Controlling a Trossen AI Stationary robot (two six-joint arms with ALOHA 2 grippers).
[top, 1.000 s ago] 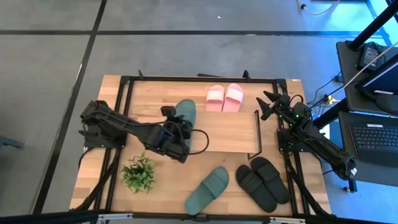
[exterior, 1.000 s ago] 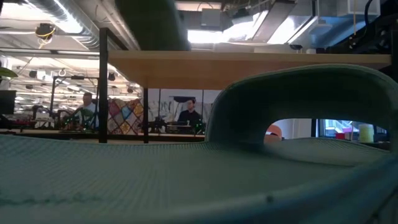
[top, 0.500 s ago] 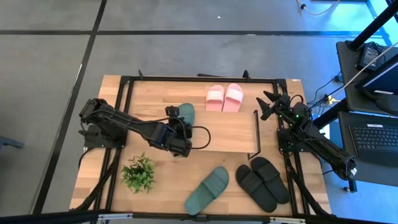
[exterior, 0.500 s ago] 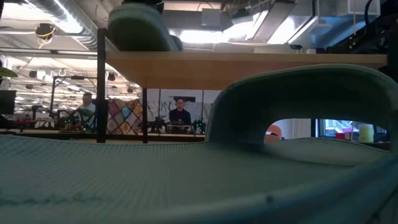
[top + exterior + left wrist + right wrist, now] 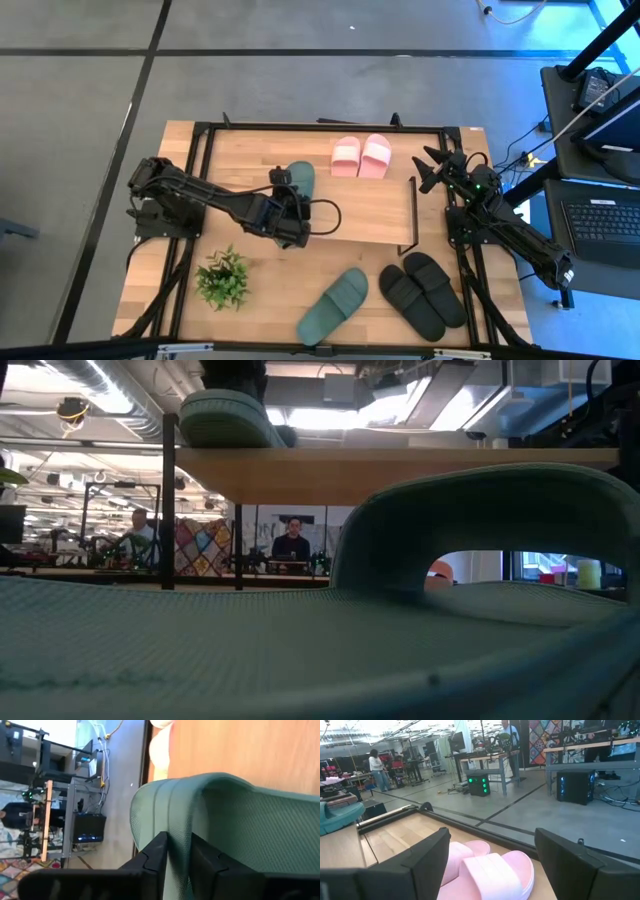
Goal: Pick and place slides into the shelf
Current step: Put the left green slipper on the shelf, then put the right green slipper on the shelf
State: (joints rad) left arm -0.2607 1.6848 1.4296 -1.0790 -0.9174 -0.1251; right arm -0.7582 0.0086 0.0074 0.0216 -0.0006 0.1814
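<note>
Green slide [image 5: 298,181] in left hand [image 5: 283,203]

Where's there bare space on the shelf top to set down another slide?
The shelf top is bare from the green slide, held by the left gripper at its left end, across to its right end. On the table, the front right is crowded by the second green slide and black slides.

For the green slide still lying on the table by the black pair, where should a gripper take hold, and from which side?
Grip the wide strap of the loose green slide, coming straight down from above. It lies sole-down and diagonal, and its raised strap arches over an open gap, so one finger can slip under. The black slides sit close on one side.
</note>
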